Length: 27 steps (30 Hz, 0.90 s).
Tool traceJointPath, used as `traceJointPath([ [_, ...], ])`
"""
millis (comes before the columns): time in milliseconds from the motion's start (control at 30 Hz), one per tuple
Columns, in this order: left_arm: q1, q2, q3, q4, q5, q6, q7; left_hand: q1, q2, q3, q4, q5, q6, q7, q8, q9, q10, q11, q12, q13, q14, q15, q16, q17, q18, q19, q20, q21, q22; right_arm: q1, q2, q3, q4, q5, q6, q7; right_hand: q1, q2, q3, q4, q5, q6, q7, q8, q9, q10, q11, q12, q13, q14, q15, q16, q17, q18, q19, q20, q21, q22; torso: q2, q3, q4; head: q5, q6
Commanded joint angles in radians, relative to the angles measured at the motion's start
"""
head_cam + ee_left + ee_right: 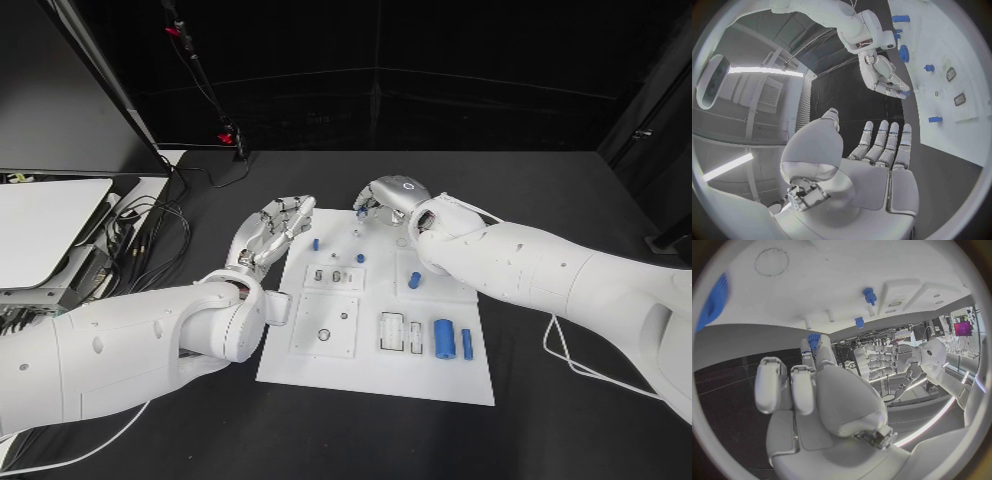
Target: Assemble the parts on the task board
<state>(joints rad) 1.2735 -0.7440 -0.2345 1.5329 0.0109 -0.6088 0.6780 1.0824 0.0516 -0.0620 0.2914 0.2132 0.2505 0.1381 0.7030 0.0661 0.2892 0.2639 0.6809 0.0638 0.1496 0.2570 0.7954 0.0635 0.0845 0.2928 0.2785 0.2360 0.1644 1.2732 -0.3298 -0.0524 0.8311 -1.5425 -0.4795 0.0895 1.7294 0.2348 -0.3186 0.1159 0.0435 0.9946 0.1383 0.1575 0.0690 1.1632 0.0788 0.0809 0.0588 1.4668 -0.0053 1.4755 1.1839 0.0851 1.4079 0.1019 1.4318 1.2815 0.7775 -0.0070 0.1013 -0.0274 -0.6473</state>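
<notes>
The left hand [274, 228] hovered well above the table just beside the left edge of the flat white rectangular task board [433, 375], near its far corner. Its fingers [879, 142] were stretched out straight, close side by side, and it held nothing.

The right hand [387, 199] hovered over the far edge of the task board, its fingers curled downward. In the left wrist view a small blue part [905, 92] showed at the fingertips of this hand, and in the right wrist view a blue piece [813, 339] sat at the tips of two fingers, so the hand seemed to pinch it; the other fingers were bent in.

On the task board, a short blue peg [315, 243] stood near the left hand and another blue peg [361, 258] stood close to the board's far middle. A small blue cylinder [414, 280] lay toward the board's right side. Two bigger blue cylinders [446, 339] lay side by side near the right near corner.

The black bench [577, 190] was open beyond the far edge of the task board and in front of its near edge.
</notes>
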Motion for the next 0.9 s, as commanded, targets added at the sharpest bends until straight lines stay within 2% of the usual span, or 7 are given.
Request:
traceJointPath([
  [33,0.001,0.002,0.001,0.005,-0.006,0.015,0.294,0.002,0.011,-0.009,0.0,0.007,-0.003,0.159,-0.003,-0.001,0.002,-0.001,-0.006,0.0,-0.003,0.003,-0.005,0.001,0.007,-0.009,0.002,-0.003,-0.002,0.003,0.0,0.001,-0.001,-0.044,0.027,-0.007,0.013,0.022,-0.001,-0.007,0.004,0.003,0.002,-0.005,-0.001,0.007,0.001,-0.007,0.002,0.04,0.006,-0.002,0.002,-0.02,0.0,0.006,0.005,0.003,0.008,-0.001,0.0063,0.001,0.0],
  [367,0.001,-0.002,0.001,0.01,-0.006,0.017,0.293,0.003,0.012,-0.01,0.0,0.008,-0.004,0.159,-0.004,-0.001,0.002,-0.001,-0.006,0.0,-0.004,0.003,-0.005,0.001,0.007,-0.009,0.002,-0.003,-0.002,0.003,-0.005,0.001,-0.001,-0.067,0.016,-0.056,0.013,0.023,-0.002,-0.005,0.004,0.004,0.003,-0.007,-0.001,0.005,0.002,-0.011,0.001,0.039,0.007,-0.002,0.001,-0.02,-0.001,0.007,0.005,0.002,0.009,-0.0035,0.007,0.002,-0.003],
  [667,0.001,-0.003,0.001,0.01,-0.006,0.018,0.29,0.003,0.012,-0.01,0.0,0.009,-0.004,0.159,-0.004,-0.001,0.001,-0.001,-0.006,0.0,-0.004,0.004,-0.005,0.001,0.007,-0.01,0.002,-0.003,-0.002,0.002,-0.007,0.001,0.003,-0.07,-0.006,-0.066,0.014,0.023,-0.002,-0.005,0.004,0.004,0.003,-0.007,-0.001,0.005,0.003,-0.012,0.001,0.039,0.007,-0.002,0.001,-0.02,-0.001,0.007,0.005,0.003,0.009,-0.0027,0.0078,0.003,-0.003],
  [900,0.001,-0.005,0.001,0.011,-0.006,0.018,0.287,0.003,0.012,-0.01,0.0,0.009,-0.004,0.159,-0.004,-0.001,0.001,-0.001,-0.006,0.0,-0.004,0.004,-0.005,0.001,0.007,-0.01,0.002,-0.003,-0.002,0.002,-0.005,0.001,0.002,-0.071,-0.012,-0.066,0.014,0.024,-0.002,-0.005,0.004,0.004,0.003,-0.008,-0.001,0.004,0.003,-0.013,0.001,0.039,0.007,-0.002,0.001,-0.02,-0.001,0.007,0.005,0.003,0.009,-0.003,0.0059,0.003,-0.003],
])
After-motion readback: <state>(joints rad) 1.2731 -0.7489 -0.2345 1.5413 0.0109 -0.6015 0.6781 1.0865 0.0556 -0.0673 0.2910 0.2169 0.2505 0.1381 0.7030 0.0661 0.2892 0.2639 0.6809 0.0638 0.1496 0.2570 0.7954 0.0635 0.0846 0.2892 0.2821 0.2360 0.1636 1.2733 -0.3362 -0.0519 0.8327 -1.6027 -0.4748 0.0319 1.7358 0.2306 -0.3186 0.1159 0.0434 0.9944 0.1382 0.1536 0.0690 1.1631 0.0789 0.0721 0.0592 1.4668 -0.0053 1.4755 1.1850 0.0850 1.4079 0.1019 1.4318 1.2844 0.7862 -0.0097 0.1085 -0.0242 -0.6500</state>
